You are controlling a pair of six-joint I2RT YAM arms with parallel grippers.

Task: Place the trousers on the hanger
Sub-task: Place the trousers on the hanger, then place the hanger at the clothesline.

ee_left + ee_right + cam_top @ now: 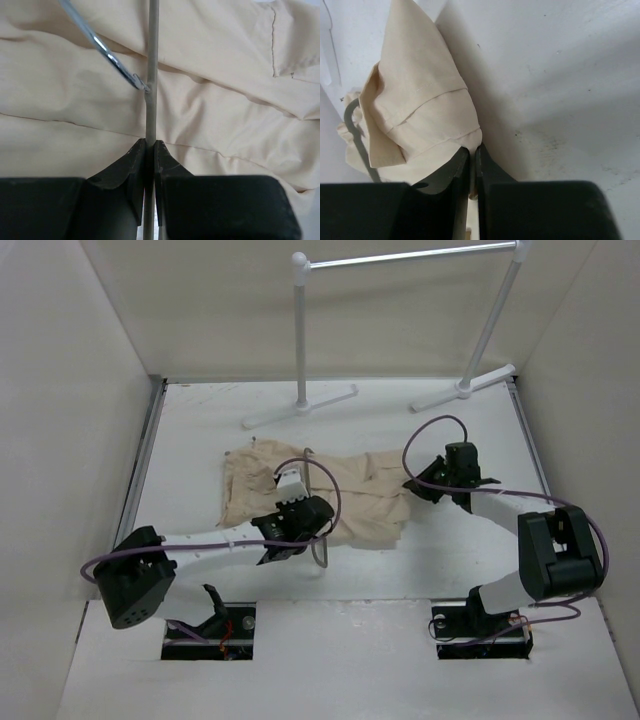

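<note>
The beige trousers (350, 495) lie spread and rumpled on the white table. My left gripper (310, 530) hovers over their near edge. In the left wrist view the left gripper (150, 147) is shut on the thin grey rod of the hanger (152, 75), whose metal hook (102, 47) slants across the trousers (225, 115). A short end of the hanger (321, 556) sticks out toward the table front. My right gripper (415, 488) is at the cloth's right end. In the right wrist view the right gripper (473, 150) is shut on a folded hem of the trousers (420, 110).
A white tubular garment rack (400, 260) stands at the back, its feet (300, 405) on the table just behind the trousers. White walls close in the left, right and back. Purple cables loop over both arms.
</note>
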